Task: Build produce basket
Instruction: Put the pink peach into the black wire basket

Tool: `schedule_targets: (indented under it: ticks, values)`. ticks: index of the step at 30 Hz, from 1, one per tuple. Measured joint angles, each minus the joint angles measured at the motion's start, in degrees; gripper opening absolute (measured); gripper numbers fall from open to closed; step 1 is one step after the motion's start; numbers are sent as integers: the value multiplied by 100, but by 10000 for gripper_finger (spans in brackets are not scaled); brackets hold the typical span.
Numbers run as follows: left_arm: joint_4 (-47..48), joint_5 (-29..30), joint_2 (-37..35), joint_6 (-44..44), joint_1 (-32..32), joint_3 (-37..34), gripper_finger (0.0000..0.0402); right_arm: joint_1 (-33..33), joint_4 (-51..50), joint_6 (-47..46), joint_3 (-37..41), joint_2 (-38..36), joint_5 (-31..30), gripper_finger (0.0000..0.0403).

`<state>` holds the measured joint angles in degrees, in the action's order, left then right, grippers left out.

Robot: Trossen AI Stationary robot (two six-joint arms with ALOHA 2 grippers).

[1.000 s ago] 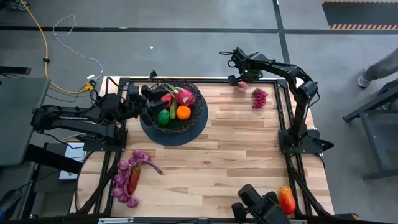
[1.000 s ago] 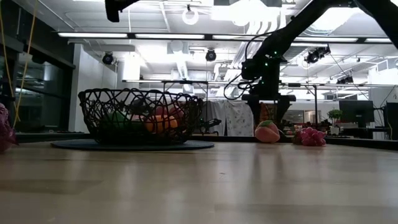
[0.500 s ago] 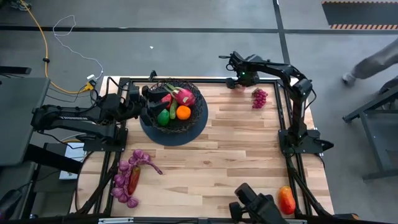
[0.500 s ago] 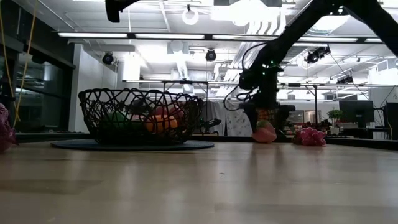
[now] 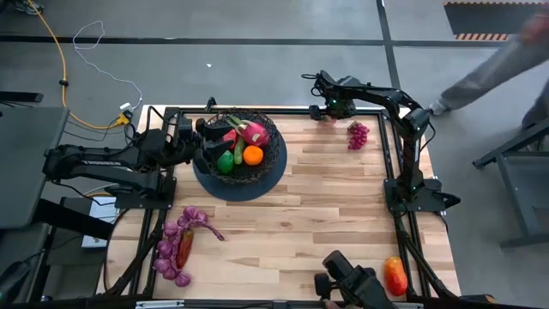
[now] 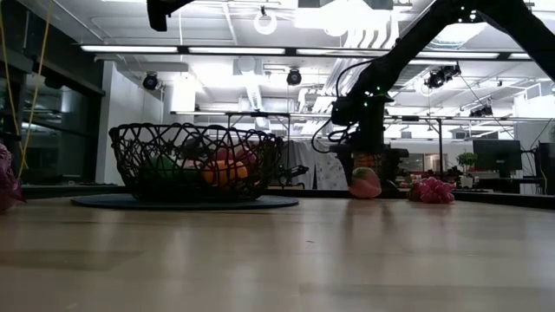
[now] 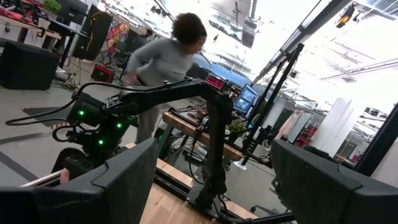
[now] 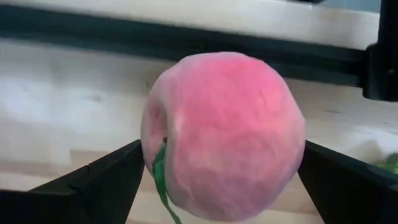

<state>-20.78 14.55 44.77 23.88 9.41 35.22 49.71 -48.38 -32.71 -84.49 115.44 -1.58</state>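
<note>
Peach (image 8: 224, 134) sits squarely between the two dark fingers of the right gripper (image 5: 327, 112), at the table's far edge; the jaws stand wide on either side, apparently not yet pressing it, so the pick turns on closing straight across the fruit's round body, which has no long axis to favour; the basket (image 5: 273, 156) lies well apart toward the left arm's side, already holding several fruits; the left gripper (image 5: 202, 130) waits high above the basket's rim, jaws parted and empty; a grape bunch (image 5: 358, 134) lies near the peach.
</note>
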Motion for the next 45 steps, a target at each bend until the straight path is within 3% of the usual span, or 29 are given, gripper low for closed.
schedule_targets:
  ticks: [17,27,36,45]
  values:
    - [-2,-4,0,146,0,0,303,-68,324,-544,-24,242,-10,377]
    - [-2,-4,0,146,0,0,303,-133,194,164,16,50,-261,334]
    - [-2,-4,0,146,0,0,303,-564,-5,1339,15,-1052,-58,331]
    - [0,-110,0,145,0,0,303,-2283,787,2118,11,-2724,1296,331]
